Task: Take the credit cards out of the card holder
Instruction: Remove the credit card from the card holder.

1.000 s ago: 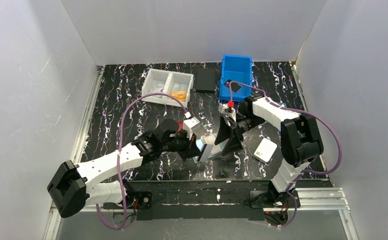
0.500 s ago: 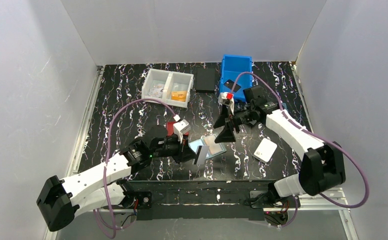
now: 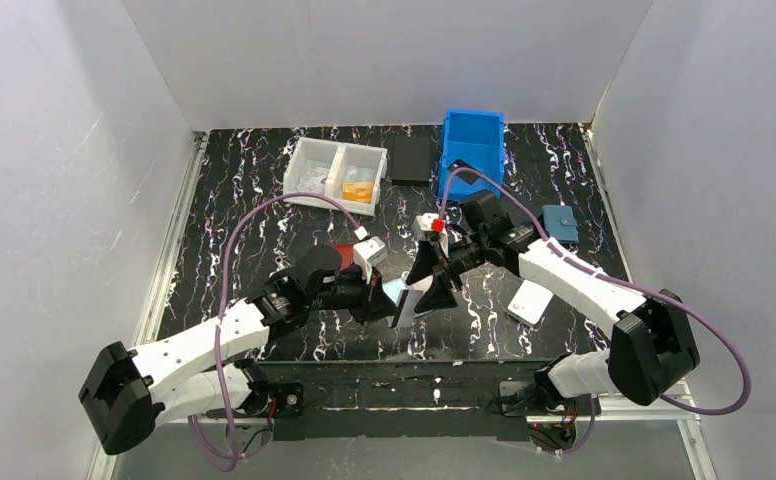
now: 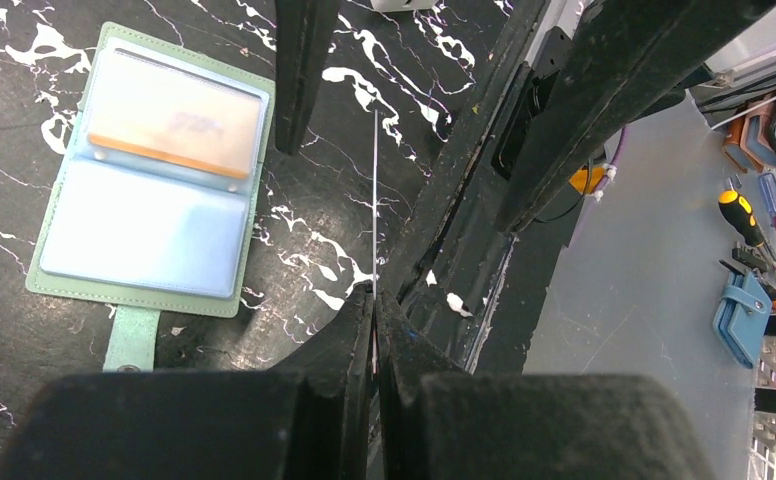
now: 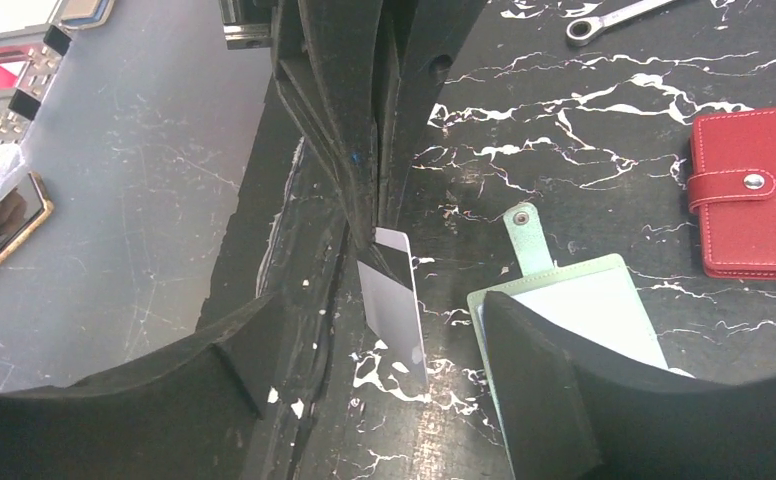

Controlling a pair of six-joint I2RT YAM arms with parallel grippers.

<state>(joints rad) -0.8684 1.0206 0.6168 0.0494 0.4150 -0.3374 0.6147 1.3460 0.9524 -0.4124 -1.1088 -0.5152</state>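
The sage-green card holder (image 4: 154, 175) lies open on the table, with an orange card (image 4: 179, 125) in its upper pocket and a light blue card (image 4: 144, 225) in the lower one. My left gripper (image 4: 375, 290) is shut on a thin credit card (image 5: 394, 300), held upright above the table and edge-on in the left wrist view. My right gripper (image 5: 384, 340) is open, one finger on each side of that card and neither touching it. From above, the right gripper (image 3: 430, 280) covers most of the card holder (image 3: 394, 291).
A red wallet (image 5: 759, 190) lies beyond the card holder, and a white wallet (image 3: 531, 300) sits to the right. At the back stand a white divided tray (image 3: 336, 172), a black pad (image 3: 411, 158) and a blue bin (image 3: 473, 140). A blue wallet (image 3: 561, 224) lies far right.
The right gripper has shifted a little to the left, until it straddles the card in the left gripper. Its jaws have narrowed a little. The left arm has barely shifted.
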